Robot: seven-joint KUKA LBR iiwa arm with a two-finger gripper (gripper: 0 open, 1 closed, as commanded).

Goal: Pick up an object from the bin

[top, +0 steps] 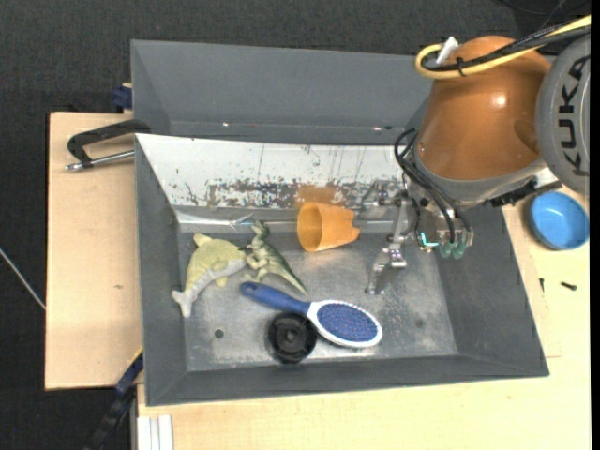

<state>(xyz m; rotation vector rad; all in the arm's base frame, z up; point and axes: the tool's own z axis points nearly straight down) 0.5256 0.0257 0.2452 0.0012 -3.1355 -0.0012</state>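
Seeing claw [382, 275] low in the right half of the bin [281, 368], hanging under the orange wrist cover [478, 111], tip over bare grey floor

Can't tell claw state from this angle (released or clenched, no call)

Nearest candidate: orange cup [326, 226], lying on its side toward the back wall, mouth facing left, just left of claw and apart from it

Further left and nearer the front: blue brush [323, 315] with white-rimmed oval head, handle pointing up-left; black round disc [292, 337] touching the brush from below-left

Over on the left side: pale yellow-green fish toy [211, 265], with a green dinosaur-like toy [267, 256] right against it (can't say for sure what kind), both well apart from claw

Reading the cup as closest to claw, brush head next
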